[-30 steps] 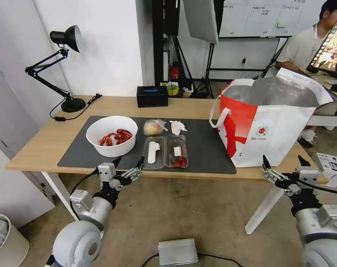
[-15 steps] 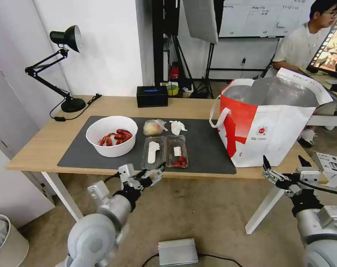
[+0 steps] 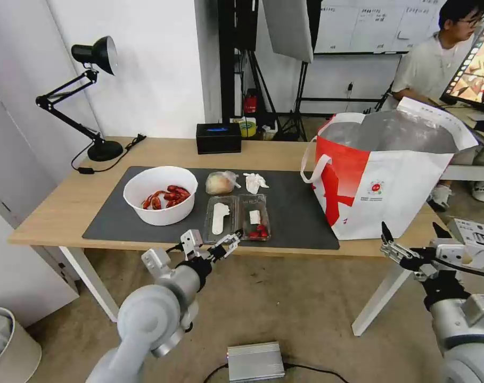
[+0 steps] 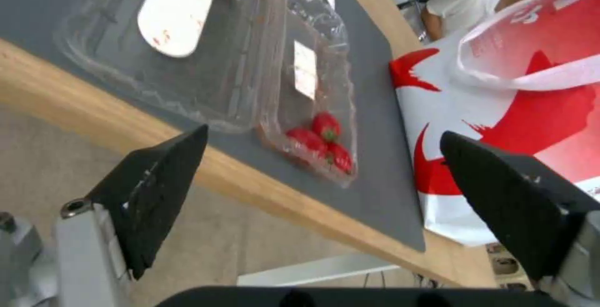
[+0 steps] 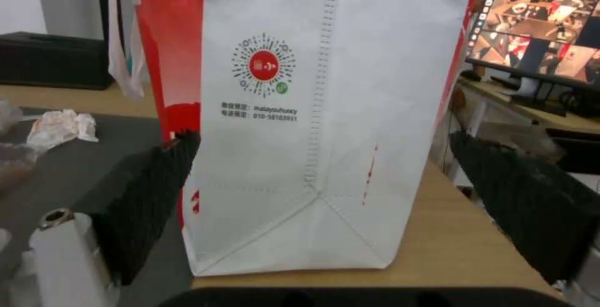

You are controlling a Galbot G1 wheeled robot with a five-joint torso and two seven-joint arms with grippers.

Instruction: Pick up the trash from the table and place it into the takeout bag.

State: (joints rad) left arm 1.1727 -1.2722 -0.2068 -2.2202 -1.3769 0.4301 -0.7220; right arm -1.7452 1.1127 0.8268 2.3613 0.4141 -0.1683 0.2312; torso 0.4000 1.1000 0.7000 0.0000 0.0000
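the left gripper (image 3: 224, 246) has moved forward to the near counter (image 3: 55, 207) edge, jaws apart, just before the clamshell (image 3: 236, 217); a grasp seems close. right gripper (image 3: 412, 242) waits, jaws apart.

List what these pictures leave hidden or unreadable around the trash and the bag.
- Bag floor: head view, the tall front wall hides whether anything lies inside.
- Small clear bag: head view, the tan lump is too small to identify.
- Bowl floor under the crayfish: covered by them and the near wall.
- Clamshell: left wrist view, far end cut off by the edge.
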